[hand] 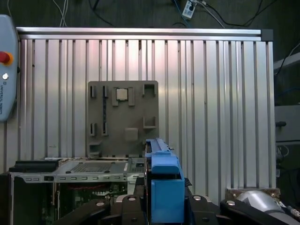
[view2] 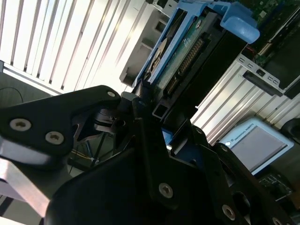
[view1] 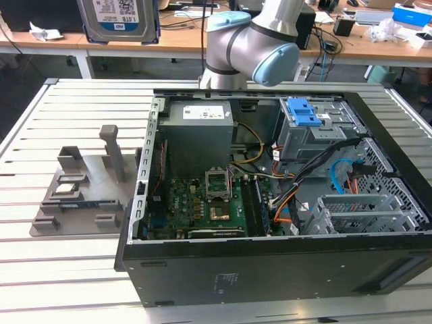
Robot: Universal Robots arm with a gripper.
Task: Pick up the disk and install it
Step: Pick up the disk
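White barcode label on the disk [view1: 118, 19], blue rails at its sides. It hangs high above the slatted table [view1: 27, 135], well apart from the grey stand [view1: 81, 182]. In the first wrist view the gripper [hand: 164, 206] is clamped on its blue carrier.

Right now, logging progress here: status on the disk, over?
Copy: fingers shut on disk. Aloft over table; stand and open case below. Nothing seen in the way.

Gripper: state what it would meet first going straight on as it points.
Shut on the blue-railed silver metal disk, the gripper likely drives it onto the grey plastic stand or ribbed aluminium table beside it; depth unclear.
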